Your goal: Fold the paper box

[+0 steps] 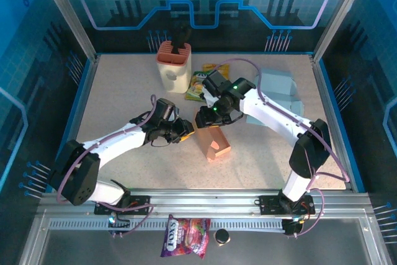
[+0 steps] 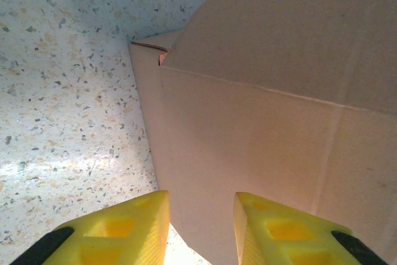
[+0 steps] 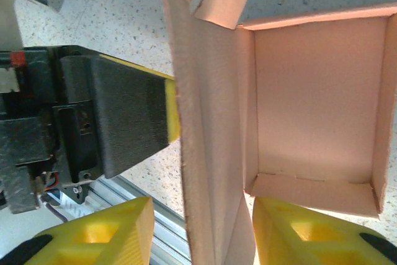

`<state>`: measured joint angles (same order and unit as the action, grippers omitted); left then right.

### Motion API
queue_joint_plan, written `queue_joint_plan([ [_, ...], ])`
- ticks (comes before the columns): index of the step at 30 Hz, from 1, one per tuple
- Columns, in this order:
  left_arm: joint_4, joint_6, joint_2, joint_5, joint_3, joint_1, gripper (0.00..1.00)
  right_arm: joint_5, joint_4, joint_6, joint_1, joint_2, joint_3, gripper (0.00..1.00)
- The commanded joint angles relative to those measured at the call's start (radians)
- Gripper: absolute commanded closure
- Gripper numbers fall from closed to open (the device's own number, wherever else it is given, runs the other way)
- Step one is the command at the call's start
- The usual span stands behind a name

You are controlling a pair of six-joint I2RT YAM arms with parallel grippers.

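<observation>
Candy bag [image 1: 185, 236], paper box [image 1: 214, 144], pink holder [image 1: 173, 54]

Paper box [image 2: 267, 122]: matt tan cardboard (fibrous edges); table [image 2: 62, 91]: speckled, faintly glossy.

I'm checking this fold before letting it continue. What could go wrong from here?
1. The right gripper straddles a thin upright wall of the paper box; closing hard may crease it off the fold line.
2. The left gripper sits at the box's outer side, so a push might slide the light box across the table.
3. Both grippers work close together and may collide.
</observation>
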<state>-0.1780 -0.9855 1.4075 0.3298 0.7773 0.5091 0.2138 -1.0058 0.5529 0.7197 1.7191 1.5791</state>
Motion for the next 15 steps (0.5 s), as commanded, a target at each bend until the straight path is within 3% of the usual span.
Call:
queue_joint_plan([
  [1, -0.025, 0.028, 0.013, -0.011, 0.029, 0.01, 0.67, 0.005, -0.015, 0.003, 0.012, 0.007, 0.025, 0.57],
  [6, -0.036, 0.037, 0.009, -0.019, 0.035, 0.01, 0.66, 0.012, 0.025, 0.052, 0.014, 0.022, 0.024, 0.74],
  [11, -0.113, 0.075, -0.033, -0.065, 0.072, 0.012, 0.6, -0.047, 0.085, 0.211, 0.02, -0.004, 0.003, 1.0],
  [15, -0.214, 0.134, -0.09, -0.124, 0.115, 0.011, 0.54, -0.207, 0.109, 0.446, 0.019, -0.087, -0.045, 1.0],
])
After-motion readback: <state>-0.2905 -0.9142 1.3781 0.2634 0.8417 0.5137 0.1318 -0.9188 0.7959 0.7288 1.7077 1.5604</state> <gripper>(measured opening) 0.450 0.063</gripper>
